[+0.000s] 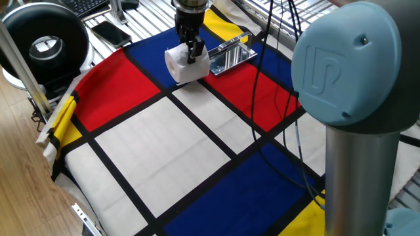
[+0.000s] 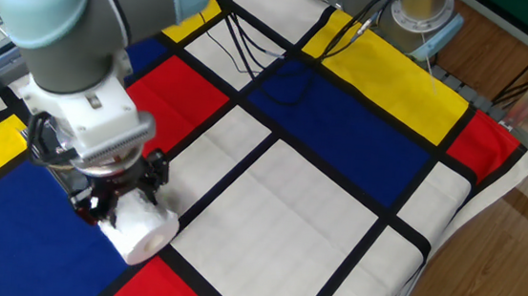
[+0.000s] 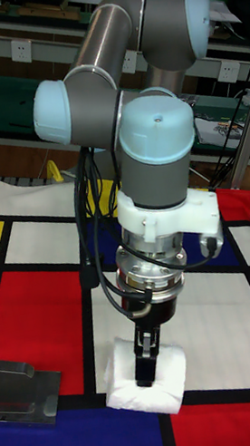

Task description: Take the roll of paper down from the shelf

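The white roll of paper (image 1: 184,65) is off the shelf (image 1: 230,52), a shiny silver plate lying just to its right on the chequered cloth. My gripper (image 1: 192,51) comes straight down onto the roll and is shut on it, one dark finger (image 3: 145,357) crossing its top. The roll (image 3: 149,384) sits low over a black line between a blue and a red field; whether it touches the cloth I cannot tell. The shelf (image 3: 20,392) lies well to its left in the tall view. In the other fixed view the roll (image 2: 144,232) shows under the gripper (image 2: 123,208).
Black cables (image 1: 270,78) run over the cloth to the right of the shelf and in front of it. A round black device (image 1: 44,40), a phone (image 1: 110,31) and a metal pole (image 1: 21,65) stand off the cloth's corner. The arm's large joint (image 1: 348,72) blocks the right foreground.
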Robot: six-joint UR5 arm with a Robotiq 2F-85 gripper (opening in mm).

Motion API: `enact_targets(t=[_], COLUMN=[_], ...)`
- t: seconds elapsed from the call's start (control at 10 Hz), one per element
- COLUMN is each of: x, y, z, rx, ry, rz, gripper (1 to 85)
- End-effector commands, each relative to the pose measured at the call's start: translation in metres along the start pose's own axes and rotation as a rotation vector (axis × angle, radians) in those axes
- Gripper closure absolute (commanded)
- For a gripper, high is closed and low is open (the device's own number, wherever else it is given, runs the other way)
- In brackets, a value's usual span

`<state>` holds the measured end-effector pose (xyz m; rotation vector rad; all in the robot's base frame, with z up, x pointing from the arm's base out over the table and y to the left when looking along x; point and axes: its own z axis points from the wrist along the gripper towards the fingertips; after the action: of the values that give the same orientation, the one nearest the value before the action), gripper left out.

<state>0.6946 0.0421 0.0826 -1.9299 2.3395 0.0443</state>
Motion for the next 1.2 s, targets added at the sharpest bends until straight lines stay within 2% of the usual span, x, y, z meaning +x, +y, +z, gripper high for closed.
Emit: enact_targets(t=[0.0,0.2,0.4,0.5,0.7,1.1], x=[-0.007,-0.004,0.006,0.01,0.014,0.014], y=[0.004,0.008,0.008,0.008,0.012,0.011], z=[0.001,0.001,0.001,0.001,0.0,0.0], rx=[-0.009,-0.024,-0.027,-0.026,-0.045,-0.042], ry=[0.002,0.011,0.05,0.067,0.079,0.081], rz=[-0.004,0.001,-0.022,-0.043,-0.077,-0.078], gripper=[13.0,7.7,9.3,14.0,14.3,14.0])
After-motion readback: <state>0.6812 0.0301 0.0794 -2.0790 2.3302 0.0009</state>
